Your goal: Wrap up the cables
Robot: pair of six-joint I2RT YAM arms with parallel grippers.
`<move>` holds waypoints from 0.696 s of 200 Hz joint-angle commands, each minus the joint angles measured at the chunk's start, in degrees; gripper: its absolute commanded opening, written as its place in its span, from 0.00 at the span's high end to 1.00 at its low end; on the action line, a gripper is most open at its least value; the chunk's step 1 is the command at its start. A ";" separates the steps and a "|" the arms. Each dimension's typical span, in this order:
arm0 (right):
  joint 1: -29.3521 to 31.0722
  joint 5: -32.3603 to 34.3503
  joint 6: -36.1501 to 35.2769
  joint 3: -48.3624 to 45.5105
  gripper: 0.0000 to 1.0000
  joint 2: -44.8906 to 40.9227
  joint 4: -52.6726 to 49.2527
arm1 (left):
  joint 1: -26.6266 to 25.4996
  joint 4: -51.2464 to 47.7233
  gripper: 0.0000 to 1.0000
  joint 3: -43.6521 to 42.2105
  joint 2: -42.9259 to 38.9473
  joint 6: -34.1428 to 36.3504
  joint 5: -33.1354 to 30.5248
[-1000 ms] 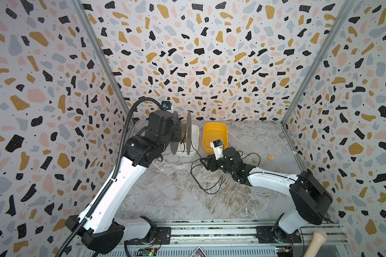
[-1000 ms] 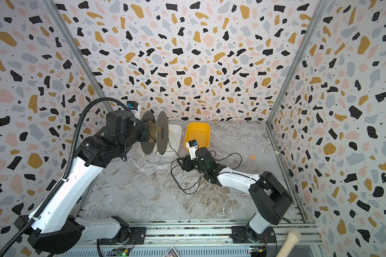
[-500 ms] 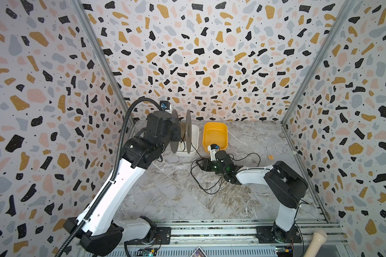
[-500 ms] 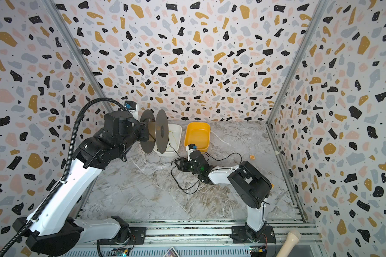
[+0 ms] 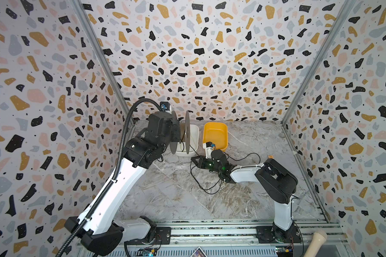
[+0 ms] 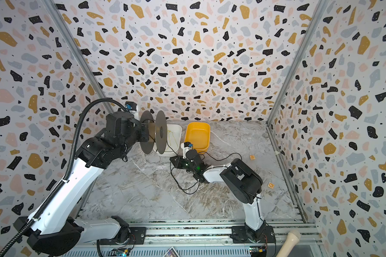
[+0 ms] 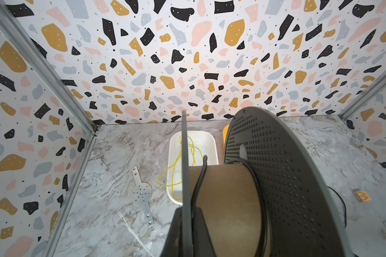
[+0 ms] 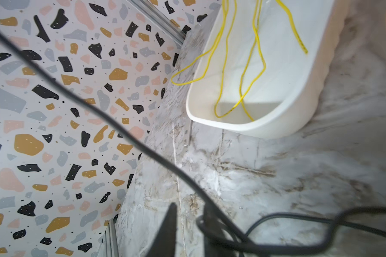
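The cables are one thin black cord (image 5: 206,189) lying in loose loops on the marble floor in both top views (image 6: 187,191). One strand rises to a grey-flanged spool (image 5: 187,133) with a cardboard core (image 7: 227,200). A turn of cord (image 7: 200,180) crosses that core. My left gripper (image 7: 186,213) is shut on the spool's near flange and holds it in the air over the white tub. My right gripper (image 5: 194,160) sits low near the floor. Its fingers (image 8: 172,222) are drawn in on a bend of the cord (image 8: 114,128), which lies against one finger.
A white tub (image 5: 194,135) holding a thin yellow cord (image 8: 223,66) stands at the back, with a yellow bin (image 5: 215,133) next to it. A perforated metal strip (image 7: 143,193) lies on the floor. Small orange tiles (image 6: 252,157) sit at the right. A wooden handle (image 5: 316,240) rests on the front rail.
The right arm folded inward and its gripper slid left and down to the cord, then closed from wide open. The left arm and the spool barely moved.
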 commanded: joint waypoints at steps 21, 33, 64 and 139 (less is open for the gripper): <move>-2.16 -0.85 -4.20 -6.28 0.97 -9.72 -2.08 | 7.06 5.89 1.00 2.27 1.02 -0.18 0.77; -3.63 -2.68 -5.34 -8.31 0.99 -12.61 -3.47 | 8.56 5.80 1.00 3.41 1.91 -0.16 0.09; -8.52 -11.61 -8.98 -12.27 0.99 -18.52 -6.31 | 10.40 4.79 1.00 7.08 4.07 -0.17 -3.64; -21.36 -36.19 -26.24 -14.84 1.00 -25.48 -21.20 | 14.52 3.78 1.00 10.83 6.79 -1.94 -0.93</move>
